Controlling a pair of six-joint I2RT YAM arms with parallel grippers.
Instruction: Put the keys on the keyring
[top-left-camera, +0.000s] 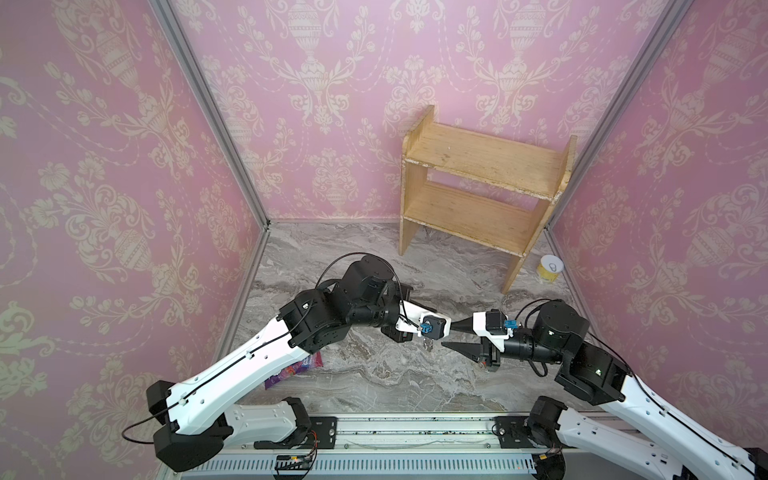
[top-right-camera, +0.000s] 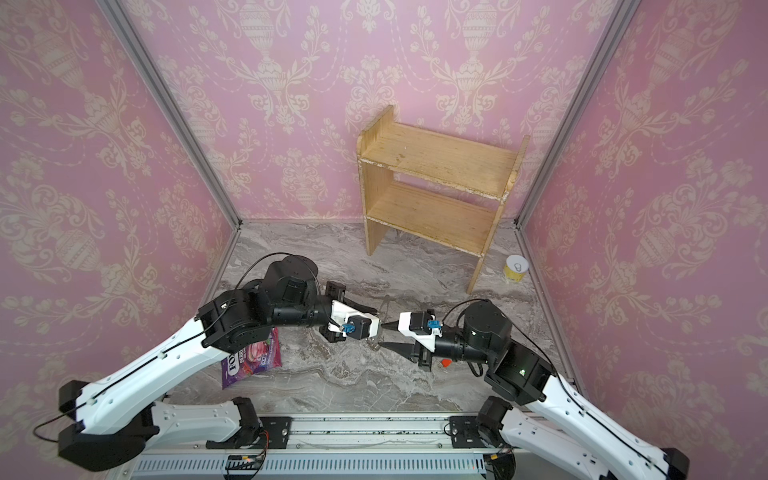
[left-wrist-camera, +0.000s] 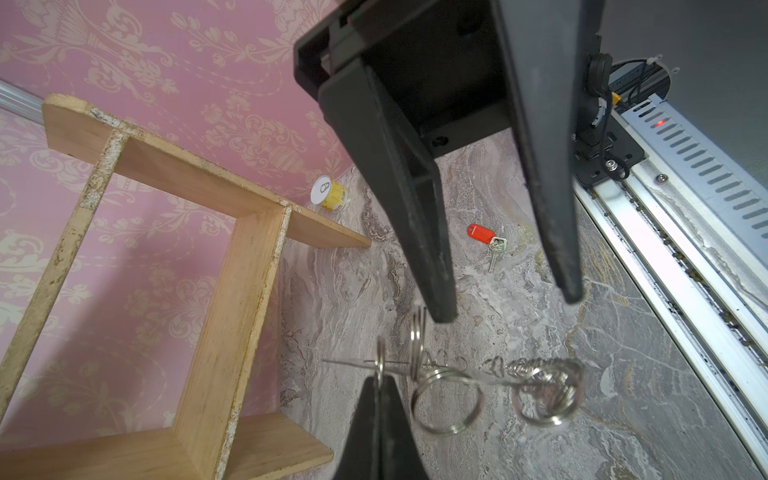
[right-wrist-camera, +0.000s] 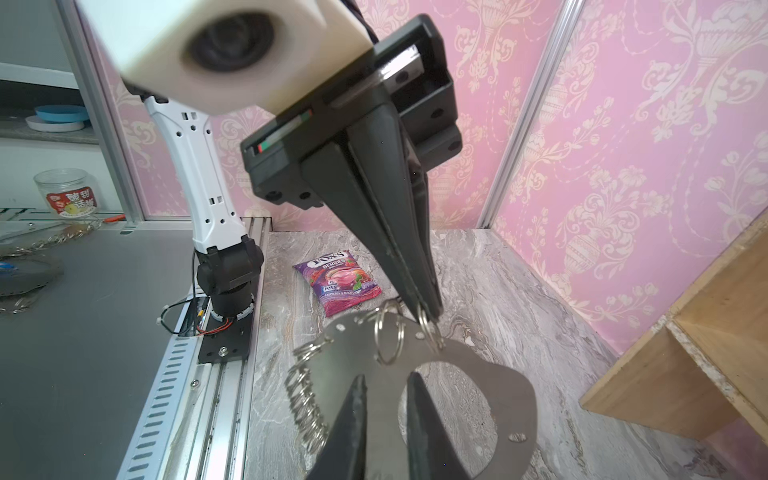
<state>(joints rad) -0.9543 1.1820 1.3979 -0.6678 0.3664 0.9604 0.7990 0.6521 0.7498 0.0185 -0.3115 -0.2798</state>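
Silver split ring nipped between the fully clenched tips of the left pincer (right-wrist-camera: 428, 313). Hanging from that ring, seemingly clear of the grey marbled table (right-wrist-camera: 540, 316): the keyring (right-wrist-camera: 511, 399), flat crescent band roughly upright, further rings strung along its outer edge.

Facing it tip to tip in both top views: the right pincer (top-left-camera: 446, 336) (top-right-camera: 380, 335), partly spread, gripping nothing. Fingertips (right-wrist-camera: 357, 395) poised at the band's inner edge; contact with the band impossible to tell.

Lying flat on the table, well apart from the keyring: the keys (left-wrist-camera: 478, 231), a red-orange tag joined to a small silver key. Visible again in a top view as the keys (top-right-camera: 446, 362), just below the right wrist.
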